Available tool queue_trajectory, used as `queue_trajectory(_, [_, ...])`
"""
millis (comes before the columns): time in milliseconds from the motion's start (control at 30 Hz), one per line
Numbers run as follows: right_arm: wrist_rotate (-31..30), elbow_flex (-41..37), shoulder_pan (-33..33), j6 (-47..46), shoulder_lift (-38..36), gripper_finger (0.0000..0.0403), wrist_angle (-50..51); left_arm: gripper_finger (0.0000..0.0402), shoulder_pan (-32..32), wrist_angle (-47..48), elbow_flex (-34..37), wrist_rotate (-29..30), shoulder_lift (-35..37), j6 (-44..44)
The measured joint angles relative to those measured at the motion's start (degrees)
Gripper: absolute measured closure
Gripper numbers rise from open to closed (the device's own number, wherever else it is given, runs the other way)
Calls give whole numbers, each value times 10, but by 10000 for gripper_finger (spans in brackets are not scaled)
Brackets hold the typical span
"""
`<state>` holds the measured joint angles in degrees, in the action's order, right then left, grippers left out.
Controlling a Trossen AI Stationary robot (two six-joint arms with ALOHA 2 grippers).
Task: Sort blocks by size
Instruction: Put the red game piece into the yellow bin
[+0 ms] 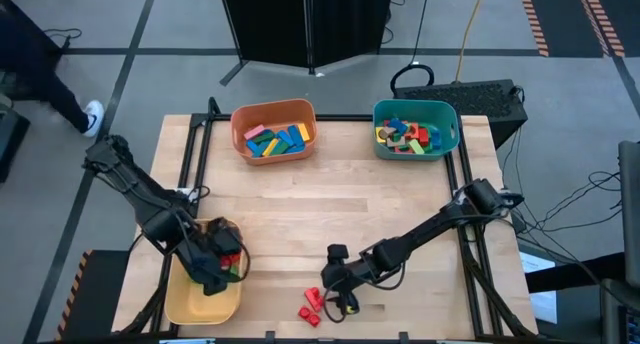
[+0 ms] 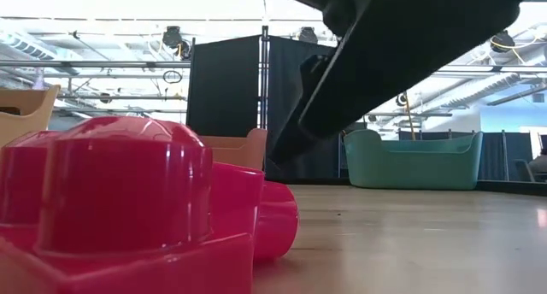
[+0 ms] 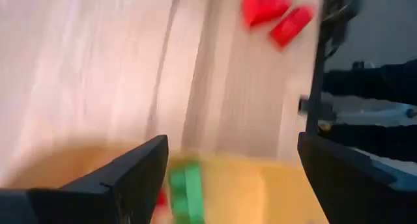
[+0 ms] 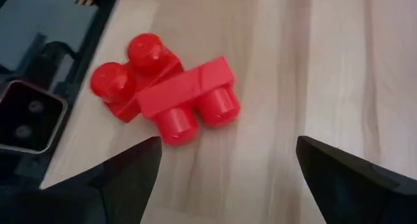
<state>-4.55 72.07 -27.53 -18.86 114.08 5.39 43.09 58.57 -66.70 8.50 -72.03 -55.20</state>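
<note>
Red studded bricks (image 4: 163, 97) lie touching on the desk (image 4: 326, 68) before the right gripper (image 4: 225, 168), whose fingers gape wide and empty, so closing carelessly might pinch both or nudge them off the edge, while the left gripper (image 3: 228, 178), fingers likewise spread empty, hovers over the yellow bin (image 1: 185, 302).

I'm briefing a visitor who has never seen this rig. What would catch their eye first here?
Probably the two red bricks lying loose near the table's front edge, with the right gripper open just beside them. Next, the three bins: orange and teal at the back, both holding mixed blocks, and yellow at the front left corner, where the left gripper hangs open over a green block.
</note>
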Motion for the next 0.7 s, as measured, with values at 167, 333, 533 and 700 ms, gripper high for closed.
queue_trajectory(167, [4,2,-5,-10,-1,60,-14,66,-23,-73,0,30,-20,155])
queue_trajectory(333, [11,17,-17,75,-2,58,-9,66,-53,-117,0,29,-62,316])
queue_trajectory(533, [17,33,-3,121,15,47,-2,66,-100,-211,0,-3,-128,423])
queue_trajectory(700, [10,37,6,56,29,46,7,66,-117,-259,0,-8,-181,448])
